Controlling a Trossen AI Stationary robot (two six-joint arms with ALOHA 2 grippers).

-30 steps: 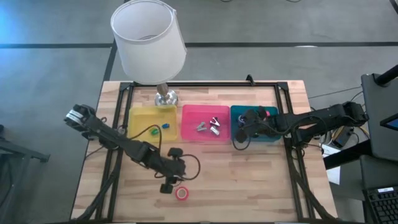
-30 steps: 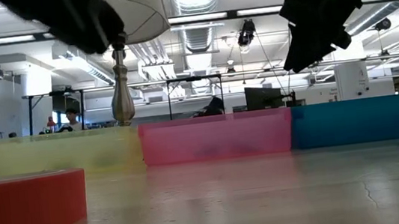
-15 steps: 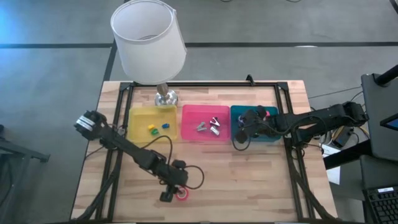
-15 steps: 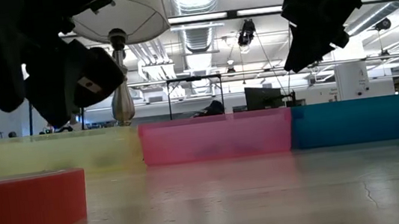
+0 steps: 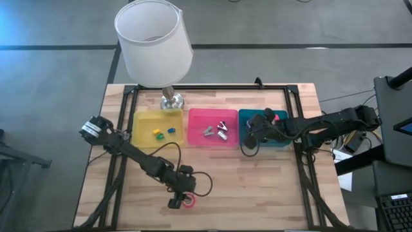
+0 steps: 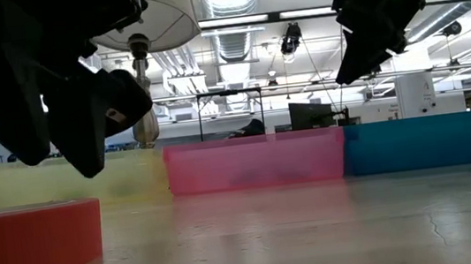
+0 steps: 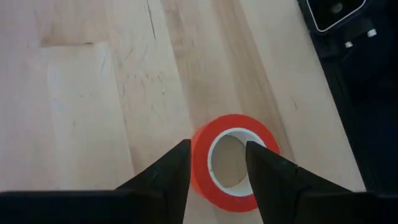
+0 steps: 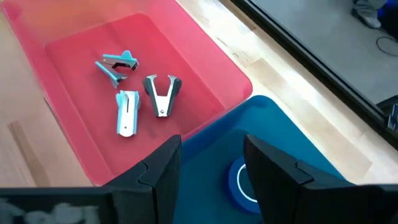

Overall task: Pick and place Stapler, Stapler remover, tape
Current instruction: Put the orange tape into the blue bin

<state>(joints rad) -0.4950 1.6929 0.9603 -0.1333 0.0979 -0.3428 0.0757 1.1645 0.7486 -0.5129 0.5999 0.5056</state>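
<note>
A red tape roll [image 5: 188, 202] is found lying flat on the wooden table [image 5: 257, 187], close to its near edge. The left gripper [image 5: 181, 196] is positioned directly over this roll. In the left wrist view, its fingers [image 7: 168, 180] are seen spread, one outside the roll's rim and the other over the pale core; whether the roll [image 7: 233, 162] is touched cannot be told. In the low view the roll [image 6: 30, 244] is seen resting on the table with the left gripper [image 6: 81, 105] hanging just above it.

Farther back, three trays are set in a row: a yellow tray [image 5: 143, 138] holding a small yellow item, a small green item and a small blue item, a pink tray [image 5: 199, 143] holding three silvery staple removers [image 8: 140, 90], and a blue tray [image 5: 280, 143].

The right gripper [image 5: 257, 125] is held over the blue tray. Its fingers [image 8: 158, 168] are seen apart, with nothing between them. A blue tape roll [image 8: 239, 180] is observed lying inside the blue tray.

A table lamp [image 5: 154, 42] with a white shade is placed at the far edge, behind the yellow tray.
</note>
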